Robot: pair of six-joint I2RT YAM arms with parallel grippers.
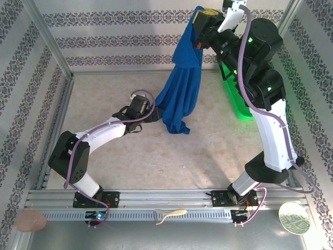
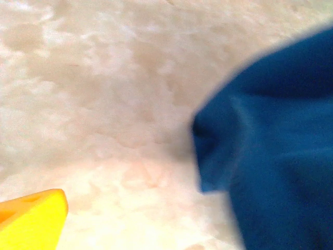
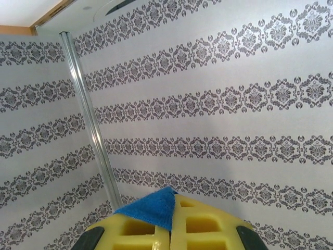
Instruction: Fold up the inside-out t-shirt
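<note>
Pinching only a t-shirt (image 1: 179, 94) corner above the table's (image 1: 119, 172) far edge, the right gripper (image 3: 171, 205) may drop it; the left gripper (image 1: 152, 115) gapes empty nearby

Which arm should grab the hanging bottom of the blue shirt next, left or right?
Left. The right gripper is shut on the t-shirt, holding it up high, so it is busy. The left gripper sits low beside the shirt's dangling lower part, apparently open and empty.
</note>
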